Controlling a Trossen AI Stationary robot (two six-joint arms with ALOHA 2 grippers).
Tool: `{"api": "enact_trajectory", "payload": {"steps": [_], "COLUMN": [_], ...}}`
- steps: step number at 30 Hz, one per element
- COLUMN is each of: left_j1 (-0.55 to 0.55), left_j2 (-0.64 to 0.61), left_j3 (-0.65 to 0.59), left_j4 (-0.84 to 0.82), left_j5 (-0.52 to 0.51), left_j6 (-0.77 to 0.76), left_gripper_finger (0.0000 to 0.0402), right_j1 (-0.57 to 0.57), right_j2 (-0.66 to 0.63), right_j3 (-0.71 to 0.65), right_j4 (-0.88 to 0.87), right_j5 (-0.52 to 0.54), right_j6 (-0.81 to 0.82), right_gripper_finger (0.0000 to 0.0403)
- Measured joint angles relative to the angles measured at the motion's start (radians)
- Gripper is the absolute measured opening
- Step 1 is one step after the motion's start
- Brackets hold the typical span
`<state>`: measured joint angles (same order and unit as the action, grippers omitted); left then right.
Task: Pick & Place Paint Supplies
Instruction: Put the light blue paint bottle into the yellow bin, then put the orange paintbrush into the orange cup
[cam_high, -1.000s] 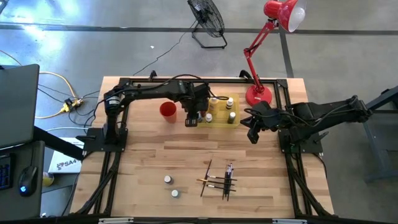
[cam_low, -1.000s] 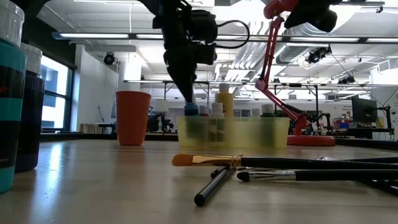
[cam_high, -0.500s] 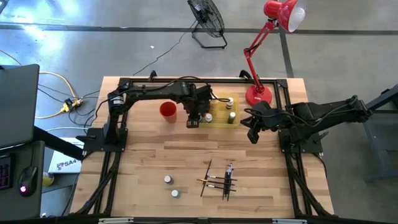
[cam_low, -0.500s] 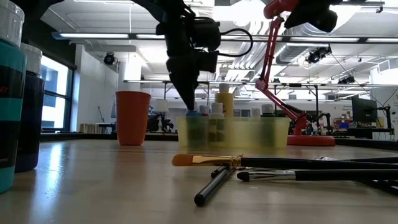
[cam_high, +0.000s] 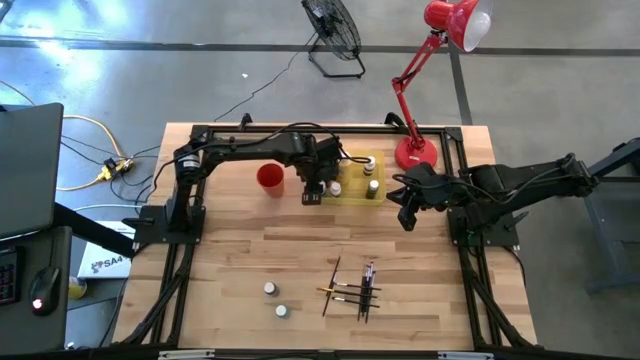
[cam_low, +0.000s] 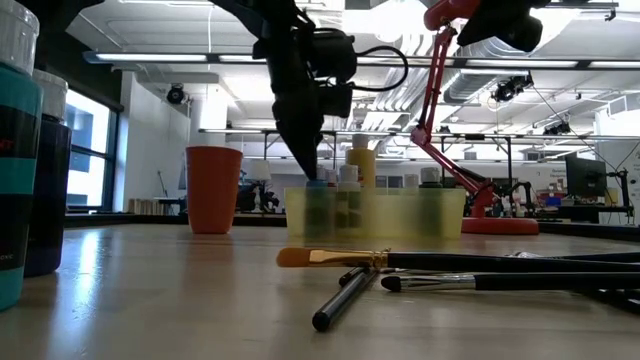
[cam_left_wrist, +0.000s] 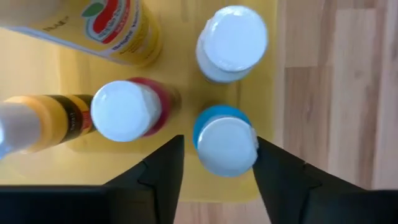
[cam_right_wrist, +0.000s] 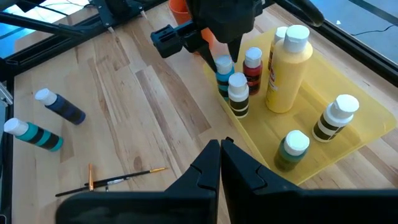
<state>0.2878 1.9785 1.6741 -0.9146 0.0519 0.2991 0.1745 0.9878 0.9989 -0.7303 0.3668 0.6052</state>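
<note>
Standing parted around the blue bottle (cam_left_wrist: 225, 142) set in the yellow tray (cam_left_wrist: 37, 118), the left claw (cam_left_wrist: 217, 163) should lift straight up, sparing neighbouring bottles.

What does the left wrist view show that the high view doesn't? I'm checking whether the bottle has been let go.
Only the left wrist view: the left hand open, its fingers flanking the blue bottle with a gap on the left side only. Only the high view: two bottles and the paintbrushes lying on the table, and the right hand waiting beside the tray. Both: the yellow tray holding upright bottles.
</note>
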Motion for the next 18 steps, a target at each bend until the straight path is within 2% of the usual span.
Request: {"api": "enact_trajectory", "payload": {"steps": [7, 18], "left_j1": [0.0, 0.0], "left_j2": [-0.004, -0.006], "left_j3": [0.006, 0.192], "left_j4": [-0.031, -0.216], "left_j5": [-0.029, -0.063], "left_j6": [0.003, 0.01], "left_gripper_finger": [0.0213, 0.0214], "right_j1": [0.0, 0.0], "right_j2": [0.0, 0.0], "right_j3": [0.0, 0.0], "right_j4": [-0.001, -0.001], "right_j5": [-0.003, -0.003], "right_j6": [0.0, -0.006], "right_gripper_finger": [0.0005, 0.0005]}}
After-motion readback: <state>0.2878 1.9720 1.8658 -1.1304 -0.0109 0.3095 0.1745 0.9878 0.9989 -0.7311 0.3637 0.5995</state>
